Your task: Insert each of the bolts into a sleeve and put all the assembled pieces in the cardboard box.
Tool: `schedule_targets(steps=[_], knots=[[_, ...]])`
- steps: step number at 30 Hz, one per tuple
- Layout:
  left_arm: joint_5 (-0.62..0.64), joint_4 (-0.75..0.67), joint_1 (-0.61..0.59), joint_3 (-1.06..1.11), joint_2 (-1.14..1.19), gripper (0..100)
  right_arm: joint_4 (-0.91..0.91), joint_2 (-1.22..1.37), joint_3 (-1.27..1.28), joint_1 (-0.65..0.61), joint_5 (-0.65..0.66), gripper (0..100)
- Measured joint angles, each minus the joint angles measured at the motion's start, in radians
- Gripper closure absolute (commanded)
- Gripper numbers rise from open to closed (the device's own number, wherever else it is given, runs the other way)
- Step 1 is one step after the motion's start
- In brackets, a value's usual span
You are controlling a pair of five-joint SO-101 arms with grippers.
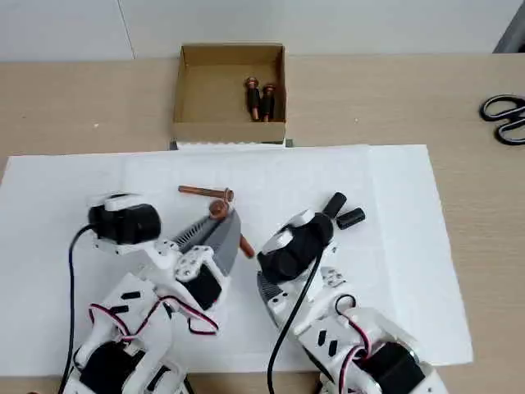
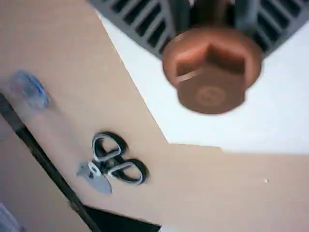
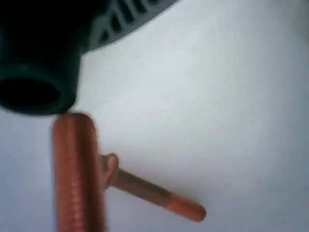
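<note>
Copper bolt (image 2: 211, 72) sits clamped in left pincer (image 1: 218, 225), tip beside sleeve (image 3: 38, 63).

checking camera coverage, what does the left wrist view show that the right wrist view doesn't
Left wrist view adds: the scissors, bare tabletop and the gripped bolt's hex head. Right wrist view adds: the black sleeve and a loose bolt lying flat. Shared: the white paper and the gripped bolt, seen as a threaded shank in the right wrist view.
</note>
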Motion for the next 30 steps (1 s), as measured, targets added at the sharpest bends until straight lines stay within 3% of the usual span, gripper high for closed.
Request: schedule_targets(steps=[7, 30], knots=[[0.002, 0.002, 0.023, -0.002, -0.021, 100, 0.009, 0.000, 0.000, -0.064, 0.000, 99.5], [0.000, 0.049, 0.023, 0.041, -0.038, 100, 0.063, -0.094, 0.035, -0.066, 0.000, 99.5]])
